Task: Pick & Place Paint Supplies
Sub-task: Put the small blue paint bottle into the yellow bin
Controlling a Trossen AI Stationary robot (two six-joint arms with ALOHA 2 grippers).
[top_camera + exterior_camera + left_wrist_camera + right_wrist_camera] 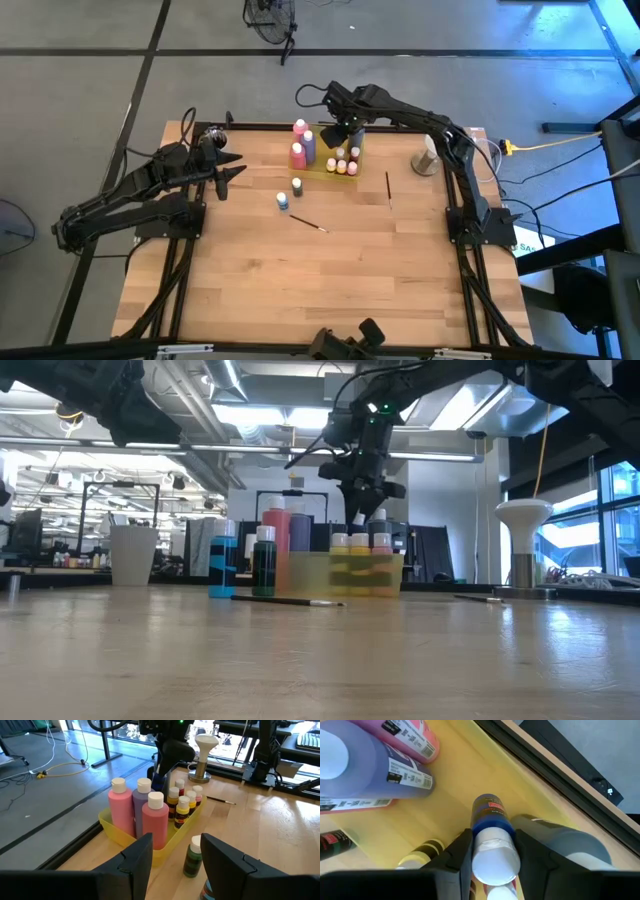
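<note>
A translucent yellow tray at the table's far middle holds two pink squeeze bottles, a purple one, a grey one and several small white-capped bottles, all upright. My right gripper hangs over the tray, shut on a small blue paint bottle. My left gripper waits open at the far left with nothing between its fingers. A dark green bottle and a blue one stand on the table. Two brushes lie flat. My right gripper pinches the small blue bottle between its two fingers at the white cap and the neck just below it. The fingers come from above, slanting steeply down. The bottle hangs cap up, its base toward the tray floor; whether it touches the tray I cannot tell.
A pale round cup on a stem stands at the table's far right, close to the right arm. The two loose bottles and one brush lie between the tray and the table's middle. Bare wood fills the near half.
</note>
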